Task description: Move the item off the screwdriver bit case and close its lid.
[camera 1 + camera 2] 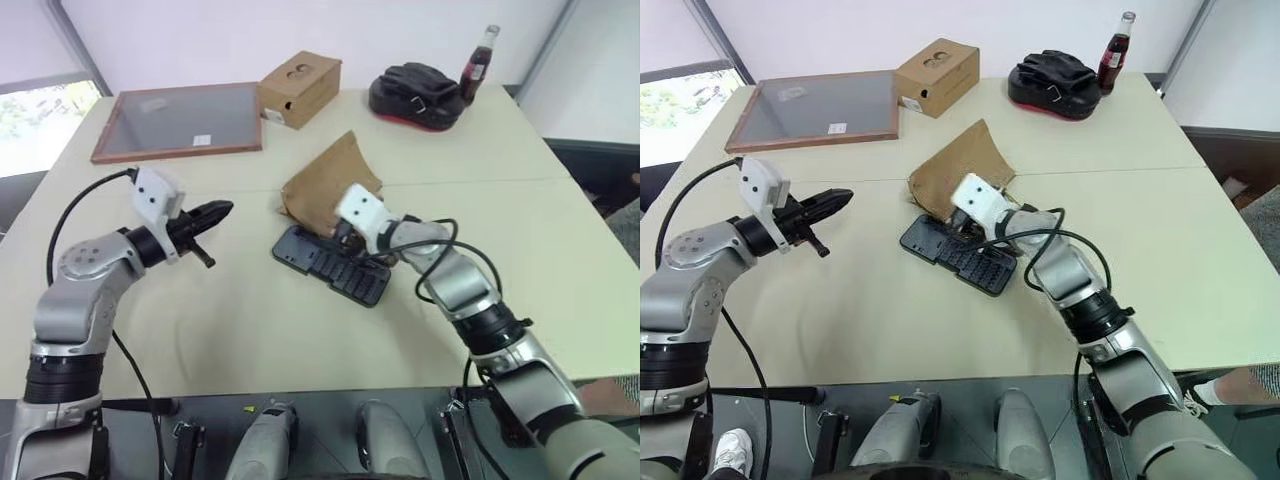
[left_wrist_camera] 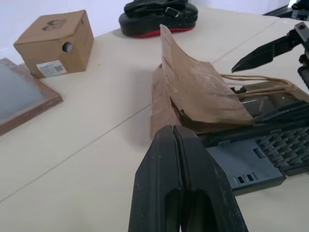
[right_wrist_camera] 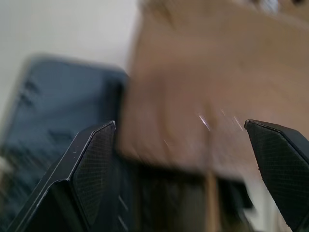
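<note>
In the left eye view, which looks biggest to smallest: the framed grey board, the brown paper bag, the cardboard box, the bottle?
1. Wood-framed grey board
2. Creased brown kraft paper bag
3. Brown cardboard box
4. Dark glass bottle

The bag lies nearer the camera than the box, so their order is unsure.

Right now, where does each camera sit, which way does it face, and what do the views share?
Head stereo pair: looks forward and down at the table; both arms show.
Left wrist: looks past its shut left gripper at the paper bag and bit case.
Right wrist: looks between its open right gripper fingers at the bag, close up.
Shared: bag and case.
</note>
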`<state>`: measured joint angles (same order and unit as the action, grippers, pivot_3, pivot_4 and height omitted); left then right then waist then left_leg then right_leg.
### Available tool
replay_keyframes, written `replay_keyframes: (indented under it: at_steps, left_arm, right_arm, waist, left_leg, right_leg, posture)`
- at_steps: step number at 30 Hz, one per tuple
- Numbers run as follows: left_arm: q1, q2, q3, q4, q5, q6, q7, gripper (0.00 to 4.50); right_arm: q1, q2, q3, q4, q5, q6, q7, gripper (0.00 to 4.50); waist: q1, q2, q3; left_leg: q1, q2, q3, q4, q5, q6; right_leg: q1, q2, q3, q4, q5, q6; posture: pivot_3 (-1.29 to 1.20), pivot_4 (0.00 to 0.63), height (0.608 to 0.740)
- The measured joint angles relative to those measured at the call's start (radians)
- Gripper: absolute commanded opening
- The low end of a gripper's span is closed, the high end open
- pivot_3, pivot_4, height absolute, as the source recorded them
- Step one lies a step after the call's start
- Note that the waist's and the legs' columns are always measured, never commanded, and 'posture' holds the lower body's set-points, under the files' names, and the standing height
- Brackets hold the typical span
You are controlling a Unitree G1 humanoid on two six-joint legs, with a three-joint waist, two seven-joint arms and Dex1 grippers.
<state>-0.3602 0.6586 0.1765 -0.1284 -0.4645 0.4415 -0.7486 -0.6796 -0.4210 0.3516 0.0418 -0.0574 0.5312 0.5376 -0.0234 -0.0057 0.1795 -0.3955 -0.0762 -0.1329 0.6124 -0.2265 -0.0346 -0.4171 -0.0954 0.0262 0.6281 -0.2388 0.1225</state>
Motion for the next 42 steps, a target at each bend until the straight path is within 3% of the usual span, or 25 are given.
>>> replay_keyframes:
  at_steps: [25,28,35,42]
  left_arm:
    - [-0.04,-0.034,-0.038,0.031,0.055,-0.039,-0.007,0.0]
    - [-0.04,-0.034,-0.038,0.031,0.062,-0.042,-0.006,0.0]
    - [-0.038,-0.04,-0.038,0.031,0.069,-0.059,0.004,0.0]
    - [-0.036,-0.041,-0.039,0.031,0.083,-0.065,0.007,0.0]
  right_arm:
    - [0.056,0.004,-0.046,0.024,-0.128,0.123,-0.108,4.47]
    - [0.056,0.002,-0.045,0.031,-0.142,0.123,-0.108,3.65]
    - [0.056,0.0,-0.045,0.043,-0.165,0.123,-0.097,0.06]
    - [0.062,-0.02,-0.046,-0.001,-0.175,0.123,-0.078,0.06]
  waist:
    - [0.003,0.0,0.0]
    - [0.005,0.0,0.0]
    - [0.004,0.0,0.0]
    - [0.005,0.0,0.0]
  left_leg:
    - [-0.001,0.0,0.0,0.001,0.0,-0.001]
    - [-0.001,0.0,0.0,0.001,0.0,-0.001]
    - [-0.001,0.0,0.001,0.001,0.0,-0.001]
    - [-0.001,0.0,0.001,0.001,0.0,-0.001]
  right_leg:
    - [0.0,0.0,0.0,0.0,0.0,0.0]
    - [0.0,0.0,0.0,0.0,0.0,0.0]
    - [0.0,0.0,0.0,0.001,0.0,0.0]
    - [0.0,0.0,0.0,0.0,0.0,0.0]
  posture:
    - [0.0,0.15,0.74]
    - [0.0,0.15,0.74]
    - [0.0,0.15,0.74]
    - [0.0,0.15,0.74]
